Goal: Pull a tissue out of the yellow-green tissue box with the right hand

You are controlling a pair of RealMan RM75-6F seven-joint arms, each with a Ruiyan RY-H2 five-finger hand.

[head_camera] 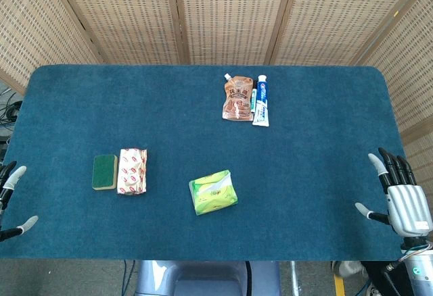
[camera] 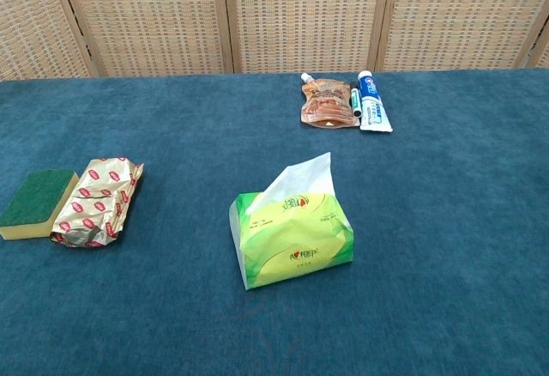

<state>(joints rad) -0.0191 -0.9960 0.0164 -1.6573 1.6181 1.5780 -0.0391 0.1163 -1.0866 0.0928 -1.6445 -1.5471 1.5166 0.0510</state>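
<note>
progress: not begun | yellow-green tissue box (camera: 292, 239) untouched, tissue (camera: 300, 174) sticking up | right hand (head_camera: 404, 198) well apart, fingers spread, empty | left hand (head_camera: 10, 198) fingers apart, empty

Table (head_camera: 311, 174) w/ dark blue cloth top. Near front centre: yellow-green tissue box (camera: 292, 239), a tissue (camera: 300, 177) sticking up from it. Left side: green sponge (head_camera: 104, 171) just beside a silver-red packet (head_camera: 132, 171). Far side (right of centre): brown pouch (head_camera: 236, 99), toothpaste tube (head_camera: 262, 101), side by side.
</note>
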